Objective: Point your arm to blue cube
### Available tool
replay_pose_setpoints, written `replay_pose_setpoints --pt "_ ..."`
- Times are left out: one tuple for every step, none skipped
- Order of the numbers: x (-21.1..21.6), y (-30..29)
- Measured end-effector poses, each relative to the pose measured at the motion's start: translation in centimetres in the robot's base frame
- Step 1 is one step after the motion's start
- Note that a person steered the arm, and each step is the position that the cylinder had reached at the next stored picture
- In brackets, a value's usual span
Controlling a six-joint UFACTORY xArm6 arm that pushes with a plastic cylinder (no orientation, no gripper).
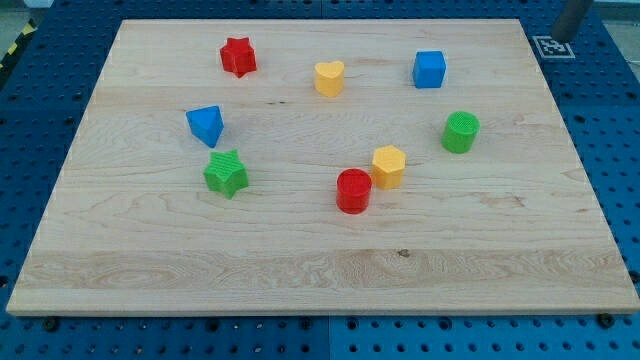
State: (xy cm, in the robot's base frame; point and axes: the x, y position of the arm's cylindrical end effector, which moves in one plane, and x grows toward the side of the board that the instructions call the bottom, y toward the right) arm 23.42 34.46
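Note:
The blue cube (430, 69) sits on the wooden board (320, 250) near the view's top right. My rod shows only at the view's top right corner, and my tip (567, 37) is just beyond the board's top right corner, well to the right of and above the blue cube, not touching any block.
Other blocks on the board: a red star (238, 56), a yellow heart (329, 77), a blue triangular block (206, 124), a green star (226, 173), a red cylinder (353, 190), a yellow hexagonal block (388, 166), a green cylinder (461, 132). A black-and-white marker (553, 46) lies by my tip.

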Motion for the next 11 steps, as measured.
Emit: replay_pose_setpoints --pt "0.1 0.0" --pt "0.1 0.0" --pt "2.0 -0.1" --pt "9.9 -0.1" --pt "16.9 -0.1" --pt "23.0 -1.4" --pt "21.7 -1.5" --pt "14.4 -5.1" --pt "13.3 -15.5" --pt "13.3 -21.7" --pt "13.6 -20.8"
